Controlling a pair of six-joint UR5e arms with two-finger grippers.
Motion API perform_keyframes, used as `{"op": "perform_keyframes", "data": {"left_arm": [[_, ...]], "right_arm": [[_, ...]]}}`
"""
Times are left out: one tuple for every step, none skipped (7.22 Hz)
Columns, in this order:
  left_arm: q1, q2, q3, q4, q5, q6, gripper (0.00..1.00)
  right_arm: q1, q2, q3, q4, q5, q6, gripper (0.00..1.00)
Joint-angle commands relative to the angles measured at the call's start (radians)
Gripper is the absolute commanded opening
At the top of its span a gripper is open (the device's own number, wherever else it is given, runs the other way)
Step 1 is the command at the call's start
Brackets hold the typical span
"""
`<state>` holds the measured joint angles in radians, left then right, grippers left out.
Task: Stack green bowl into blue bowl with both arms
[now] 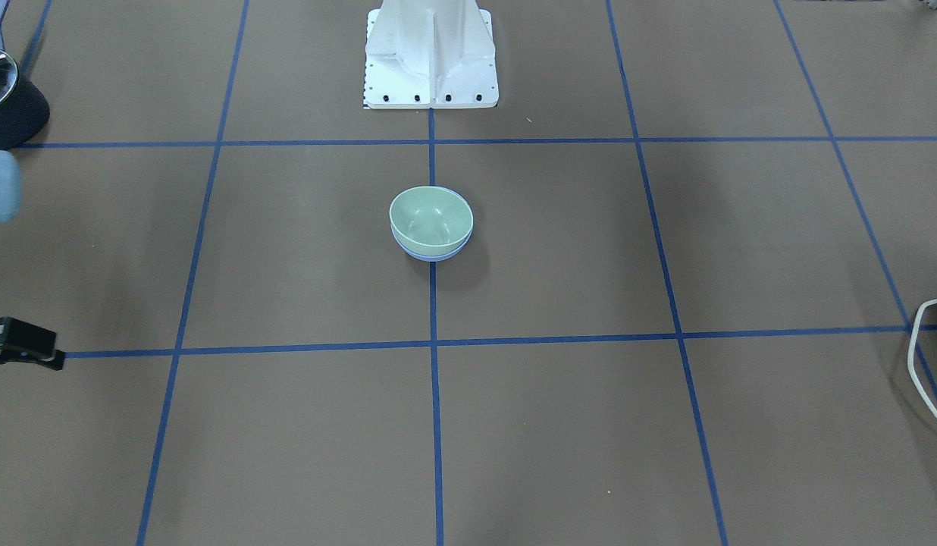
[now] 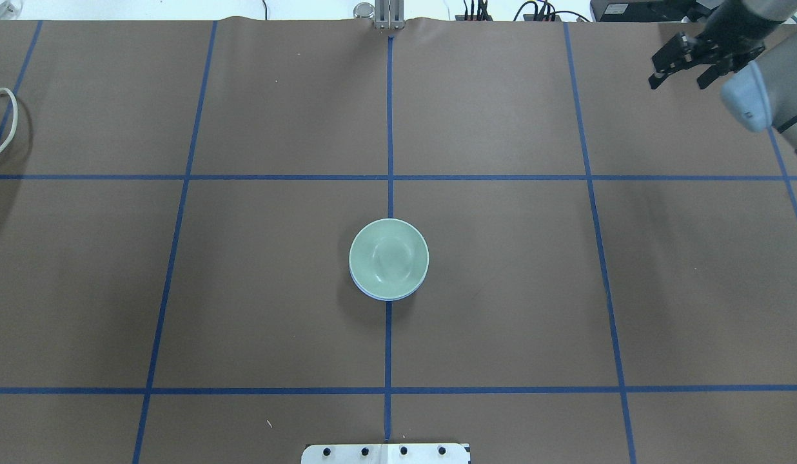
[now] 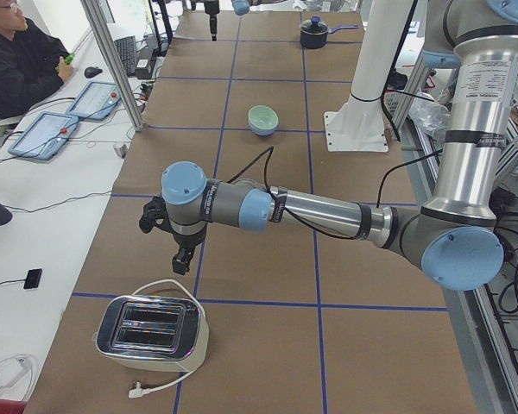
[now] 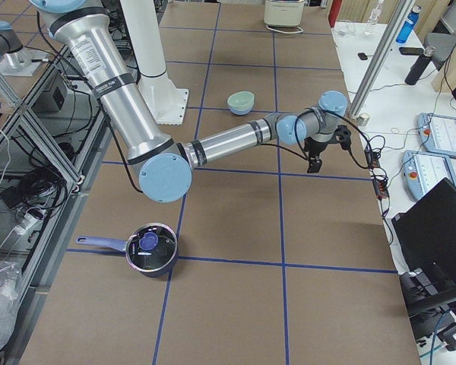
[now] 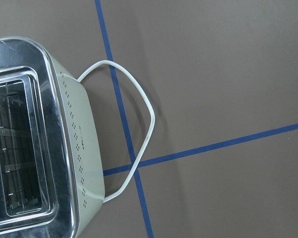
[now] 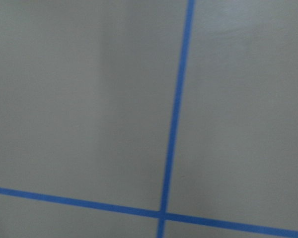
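Observation:
The green bowl (image 1: 430, 216) sits nested inside the blue bowl (image 1: 432, 256) at the middle of the table. Only the blue bowl's rim shows beneath it. In the overhead view the green bowl (image 2: 389, 258) covers the blue bowl (image 2: 362, 289) but for a thin edge. My right gripper (image 2: 677, 84) is open and empty, far off at the table's far right corner. It also shows in the exterior right view (image 4: 313, 163). My left gripper (image 3: 180, 257) shows only in the exterior left view, hanging above a toaster. It is open.
A chrome toaster (image 3: 151, 336) with a white cord (image 5: 139, 129) stands at the table's left end. A dark pot (image 4: 150, 249) stands at the right end. The white pedestal (image 1: 430, 61) is behind the bowls. An operator sits beside the table in the exterior left view.

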<state>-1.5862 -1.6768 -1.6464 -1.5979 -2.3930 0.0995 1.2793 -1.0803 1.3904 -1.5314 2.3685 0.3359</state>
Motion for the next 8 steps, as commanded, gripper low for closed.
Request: {"op": "perform_keyframes", "data": {"left_arm": [[-0.003,0.000,0.000,-0.004,0.000,0.000,0.98],[-0.003,-0.001,-0.001,-0.004,0.000,0.000,0.98],[-0.002,-0.001,-0.001,-0.004,0.000,0.000,0.98],[-0.001,-0.003,-0.001,-0.004,0.000,0.000,0.98],[-0.001,-0.003,-0.003,-0.004,0.000,0.000,0.98],[-0.001,-0.003,-0.003,-0.004,-0.002,0.000,0.98],[-0.001,-0.003,-0.001,-0.004,-0.002,0.000,0.98],[-0.001,-0.004,-0.003,-0.004,-0.002,0.000,0.98]], "right_arm": [[0.125,0.000,-0.030,-0.178,-0.079,-0.272,1.00],[0.156,-0.003,-0.030,-0.220,-0.089,-0.296,1.00],[0.172,-0.019,-0.030,-0.237,-0.087,-0.331,1.00],[0.175,-0.036,-0.030,-0.236,-0.089,-0.383,1.00],[0.175,-0.046,-0.031,-0.231,-0.091,-0.400,1.00],[0.175,-0.050,-0.031,-0.230,-0.089,-0.400,1.00],[0.175,-0.053,-0.031,-0.228,-0.089,-0.400,1.00],[0.175,-0.055,-0.031,-0.228,-0.089,-0.399,1.00]]}}
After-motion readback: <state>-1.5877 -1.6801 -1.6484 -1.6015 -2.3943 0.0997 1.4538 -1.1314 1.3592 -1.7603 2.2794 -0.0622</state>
